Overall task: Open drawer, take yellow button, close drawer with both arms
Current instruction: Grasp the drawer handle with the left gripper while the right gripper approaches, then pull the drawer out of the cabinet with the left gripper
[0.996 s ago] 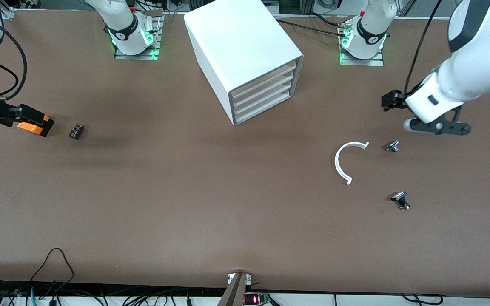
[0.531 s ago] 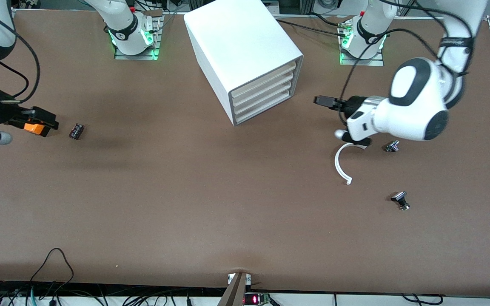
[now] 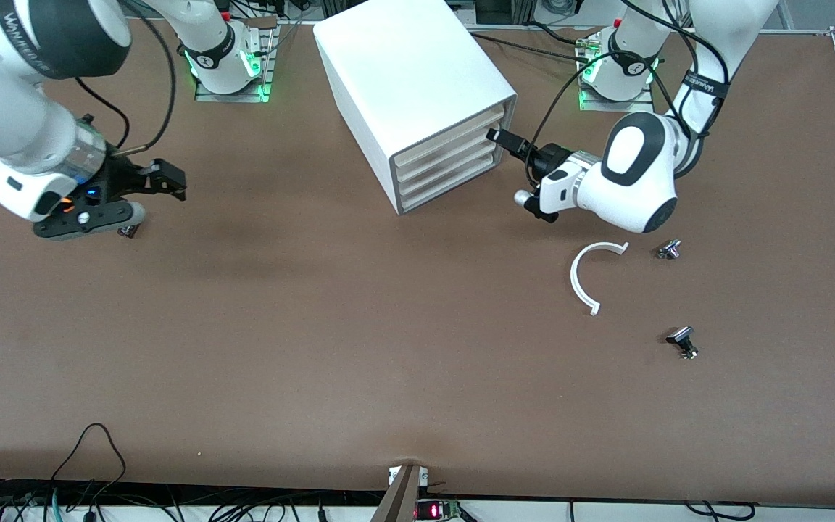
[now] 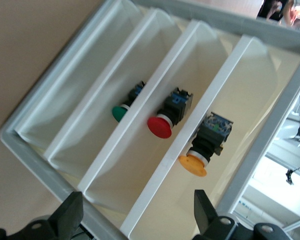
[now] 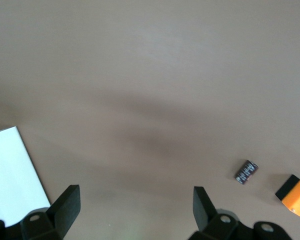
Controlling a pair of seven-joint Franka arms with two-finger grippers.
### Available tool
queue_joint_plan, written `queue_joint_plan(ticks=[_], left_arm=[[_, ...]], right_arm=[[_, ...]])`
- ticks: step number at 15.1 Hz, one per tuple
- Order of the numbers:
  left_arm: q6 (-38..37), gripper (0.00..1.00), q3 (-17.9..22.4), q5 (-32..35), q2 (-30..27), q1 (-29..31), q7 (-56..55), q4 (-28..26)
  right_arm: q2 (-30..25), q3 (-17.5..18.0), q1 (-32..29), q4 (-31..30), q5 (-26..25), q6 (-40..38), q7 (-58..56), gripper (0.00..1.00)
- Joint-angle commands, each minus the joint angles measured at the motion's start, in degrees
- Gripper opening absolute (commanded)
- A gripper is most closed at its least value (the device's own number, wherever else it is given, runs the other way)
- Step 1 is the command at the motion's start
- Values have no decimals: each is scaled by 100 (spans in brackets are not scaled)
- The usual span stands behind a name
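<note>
The white cabinet (image 3: pixel 410 72) stands at the back middle of the table, and its four drawers look shut in the front view. The topmost drawer (image 3: pixel 450 134) also shows in the left wrist view (image 4: pixel 245 95). The orange-yellow button (image 4: pixel 194 164) lies inside it. My left gripper (image 3: pixel 497 138) is open and empty right at the drawer fronts, and it shows in the left wrist view (image 4: pixel 137 220). My right gripper (image 3: pixel 171 183) is open and empty over the table toward the right arm's end, and it shows in the right wrist view (image 5: pixel 134 210).
A green button (image 4: pixel 121 113) and a red button (image 4: pixel 160 126) lie in lower drawers. A small black part (image 5: pixel 246 171) and an orange box (image 5: pixel 295 195) lie below my right gripper. A white C-shaped piece (image 3: pixel 584 275) and two small metal parts (image 3: pixel 668 249) (image 3: pixel 682 342) lie toward the left arm's end.
My left arm has swung from the left arm's end of the table to the cabinet's drawer fronts. My right arm has moved in from the table edge over the small black part.
</note>
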Motion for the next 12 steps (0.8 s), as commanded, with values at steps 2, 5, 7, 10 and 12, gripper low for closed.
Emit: queue_joint_plan(ticks=[2, 5, 7, 10, 12], left_arm=[[239, 78, -460, -165, -71, 12, 220, -296], [502, 42, -663, -165, -36, 12, 413, -437], [564, 30, -690, -156, 17, 12, 484, -464], [661, 0, -698, -121, 122, 12, 537, -508], [670, 0, -672, -42, 122, 73, 528, -499]], right_arm=[[-39, 175, -52, 10, 61, 41, -100, 100], [-4, 175, 88, 10, 61, 295, -459, 100], [75, 175, 316, 10, -9, 436, -593, 100], [163, 184, 388, 19, 17, 507, -863, 100], [172, 175, 449, 115, 26, 560, -1565, 100]])
